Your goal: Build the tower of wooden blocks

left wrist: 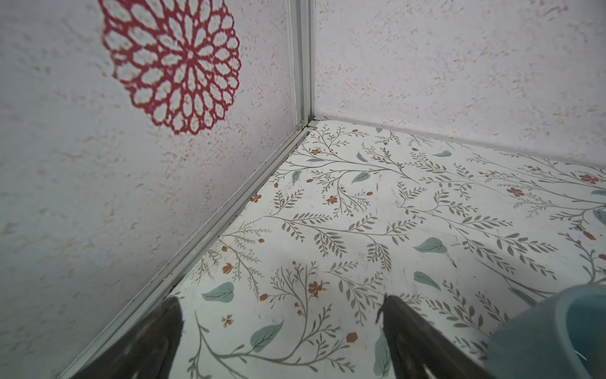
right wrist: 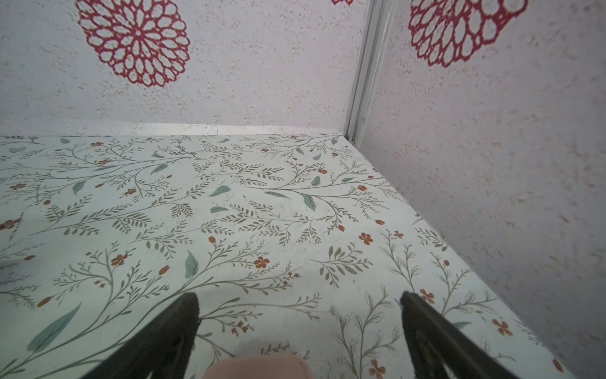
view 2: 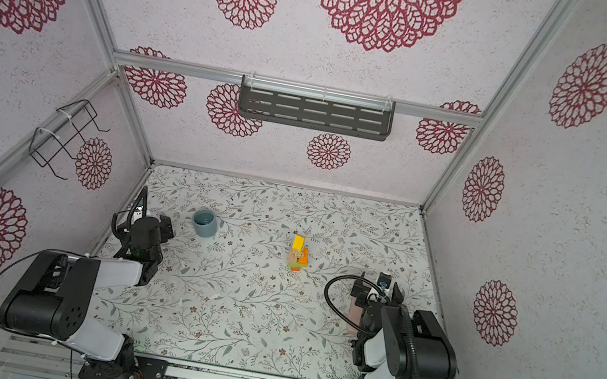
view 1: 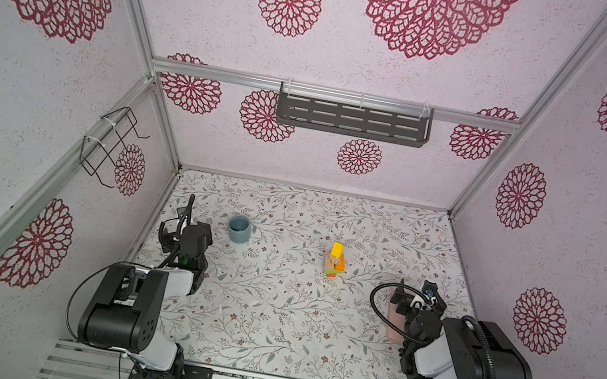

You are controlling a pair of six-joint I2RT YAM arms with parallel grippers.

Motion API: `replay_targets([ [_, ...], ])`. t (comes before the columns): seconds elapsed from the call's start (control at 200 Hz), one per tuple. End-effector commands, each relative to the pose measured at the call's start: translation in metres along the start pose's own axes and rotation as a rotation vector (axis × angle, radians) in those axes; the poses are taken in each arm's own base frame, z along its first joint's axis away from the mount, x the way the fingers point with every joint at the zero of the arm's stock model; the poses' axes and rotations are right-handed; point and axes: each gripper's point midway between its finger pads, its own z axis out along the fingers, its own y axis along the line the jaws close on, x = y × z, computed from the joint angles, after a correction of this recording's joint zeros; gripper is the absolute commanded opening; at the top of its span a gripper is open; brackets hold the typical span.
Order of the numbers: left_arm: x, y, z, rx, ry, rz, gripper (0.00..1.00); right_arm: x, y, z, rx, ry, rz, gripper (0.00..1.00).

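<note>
In both top views there is 1 tower (view 1: pixel 335 261) (view 2: pixel 298 254) standing free on the table (view 1: pixel 270 319), a little right of the middle. It shows 5 colours: red-orange at the bottom, then green, orange, plain wood, and yellow on top. I cannot tell how many wood blocks make it up, and no loose ones show. Also counted are 1 grey-blue mug (view 1: pixel 240 228), upright and well to the tower's left, and 1 flat pink slab (view 1: pixel 394 320), partly hidden under the right arm.

There are 2 arms. The left gripper (view 1: pixel 187 231) sits near the left wall just beside the mug. The right gripper (view 1: pixel 420 295) hangs over the far end of the slab. Both are well apart from the tower, and the mug stands between it and the left gripper. The table has a pale cover with leafy sprigs. The pale textured walls carry red rosettes, 1 slotted grey shelf (view 1: pixel 353 119) and 1 black wire rack (view 1: pixel 111 144).

In the left wrist view, the left gripper (left wrist: pixel 282 315) has its 2 dark fingers spread wide with only the floral cover between them. The mug (left wrist: pixel 557 328) is just outside 1 finger. A wall corner and 1 rosette lie beyond.

In the right wrist view, the right gripper (right wrist: pixel 298 302) is likewise spread wide and holds nothing. The slab (right wrist: pixel 259 367) shows its rounded end between the fingers, close to the camera. Bare floral cover runs to a wall corner.
</note>
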Motion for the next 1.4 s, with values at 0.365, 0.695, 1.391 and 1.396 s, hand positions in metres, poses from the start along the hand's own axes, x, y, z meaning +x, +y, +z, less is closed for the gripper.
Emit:
replay_targets([
  [0.365,-0.019,-0.037,-0.014,0.277,-0.101,0.046,0.97,-0.013,0.019,0.048,-0.138,0.084,0.029,0.99],
  [0.695,-0.009,-0.041,-0.024,0.365,-0.152,0.034,0.97,-0.028,-0.022,-0.004,0.044,-0.118,0.123,0.99],
  [1.391,-0.009,-0.025,0.009,0.315,-0.04,-0.062,0.97,-0.013,0.004,0.047,-0.02,0.08,0.035,0.99],
  [1.396,-0.008,-0.025,0.009,0.316,-0.039,-0.062,0.97,-0.013,0.004,0.047,-0.02,0.08,0.036,0.99],
])
